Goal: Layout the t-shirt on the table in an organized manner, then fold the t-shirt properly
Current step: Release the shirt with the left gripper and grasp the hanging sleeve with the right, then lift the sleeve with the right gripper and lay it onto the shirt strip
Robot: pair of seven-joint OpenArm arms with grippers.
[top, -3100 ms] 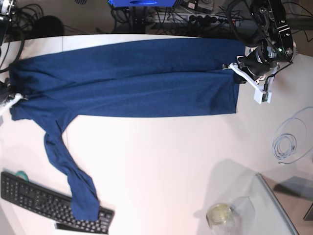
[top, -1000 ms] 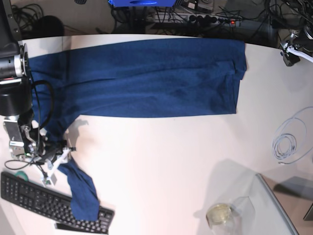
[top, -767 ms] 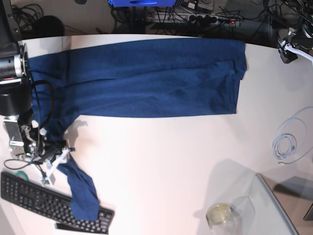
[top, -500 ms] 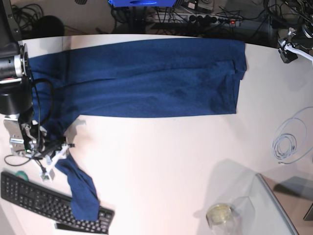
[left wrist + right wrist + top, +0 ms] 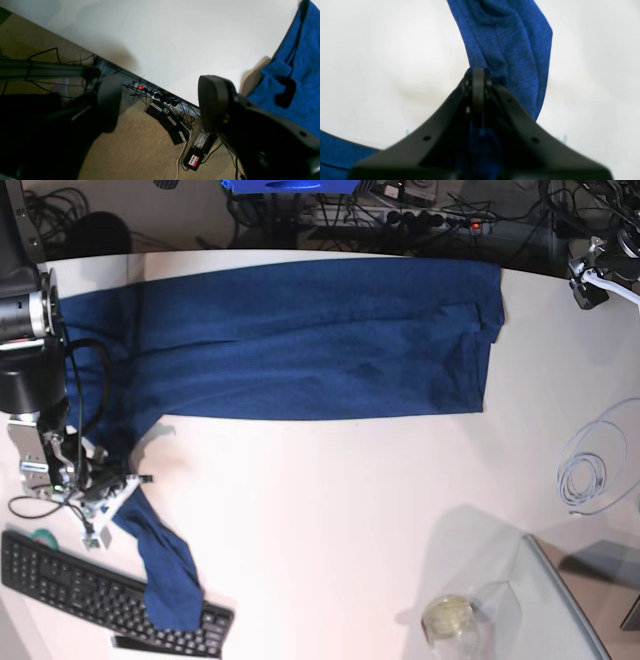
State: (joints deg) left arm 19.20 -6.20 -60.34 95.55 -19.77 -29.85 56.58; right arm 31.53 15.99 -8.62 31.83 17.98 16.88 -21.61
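Observation:
The dark blue t-shirt (image 5: 300,340) lies stretched along the far side of the white table (image 5: 330,510). One sleeve (image 5: 165,570) trails down at the left, its end lying on the keyboard. My right gripper (image 5: 112,502) is shut and empty over the upper part of that sleeve. In the right wrist view its fingers (image 5: 478,82) are pressed together with blue sleeve cloth (image 5: 510,50) beneath them. My left gripper (image 5: 592,280) hovers at the table's far right edge, away from the shirt's hem. In the left wrist view the left gripper (image 5: 160,105) is open and empty, the t-shirt (image 5: 295,75) to its right.
A black keyboard (image 5: 80,590) sits at the front left with a green roll (image 5: 42,536) beside it. A coiled white cable (image 5: 585,475) lies at the right. A glass panel (image 5: 560,610) and a round glass jar (image 5: 450,618) occupy the front right. Power strips (image 5: 167,120) lie on the floor beyond the table edge.
My right gripper has moved down and sideways to the sleeve. The left arm has let go of the shirt, risen and moved away to the right.

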